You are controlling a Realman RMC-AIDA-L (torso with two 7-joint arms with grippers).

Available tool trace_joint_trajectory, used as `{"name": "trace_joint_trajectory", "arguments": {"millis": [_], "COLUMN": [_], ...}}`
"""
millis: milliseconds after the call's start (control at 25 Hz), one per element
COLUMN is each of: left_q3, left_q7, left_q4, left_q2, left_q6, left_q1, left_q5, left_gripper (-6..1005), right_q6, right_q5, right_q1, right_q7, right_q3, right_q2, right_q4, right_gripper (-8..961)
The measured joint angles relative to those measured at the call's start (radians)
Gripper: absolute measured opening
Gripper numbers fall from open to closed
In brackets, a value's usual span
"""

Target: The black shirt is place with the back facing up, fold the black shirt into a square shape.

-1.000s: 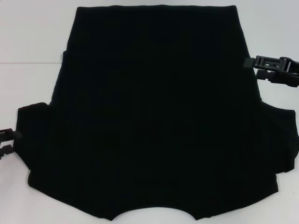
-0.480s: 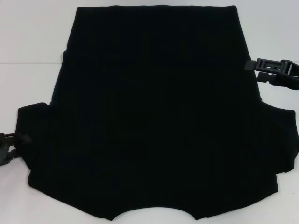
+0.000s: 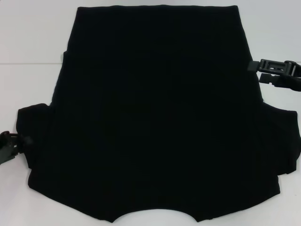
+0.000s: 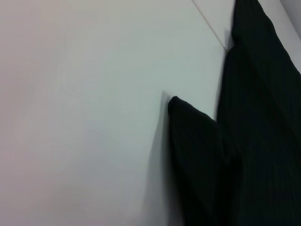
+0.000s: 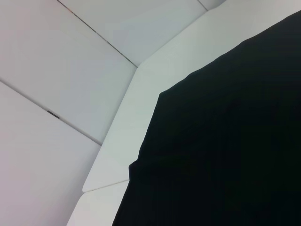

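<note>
Lying flat on the white desk (image 3: 33, 52), the black shirt (image 3: 155, 117) is flanked by the left gripper (image 3: 14, 143) at its left sleeve and the right gripper (image 3: 263, 70) beside its right edge; both grippers' fingers are open.

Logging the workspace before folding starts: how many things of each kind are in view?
Black shirt: 1
Grippers: 2, the left gripper at the shirt's sleeve edge, the right gripper at its opposite side
White table: 1
Total: 4
</note>
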Motion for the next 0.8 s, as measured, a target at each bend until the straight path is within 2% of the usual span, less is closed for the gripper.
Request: {"name": "trace_joint_trajectory", "arguments": {"millis": [160, 480, 800], "left_q3": [0.009, 0.031, 0.031], "left_q7": [0.002, 0.012, 0.006], "left_q4": [-0.001, 0.008, 0.082], "left_q2": [0.0, 0.001, 0.028], "left_q6": [0.0, 0.006, 0.01], "left_q1": [-0.001, -0.004, -0.007], "left_q5": [0.0, 0.001, 0.002], "left_gripper": [287, 63, 26], "right_q6": [0.0, 0.0, 0.0], "right_q5": [0.002, 0.002, 0.002], "right_q1": [-0.002, -0.003, -0.01], "right_q7": [0.0, 0.0, 0.0], "right_q3": [0.0, 0.002, 0.002], "right_q2": [-0.001, -0.001, -0.002], "right_q4": [-0.001, 0.0, -0.003], "right_gripper": [810, 802, 795]}}
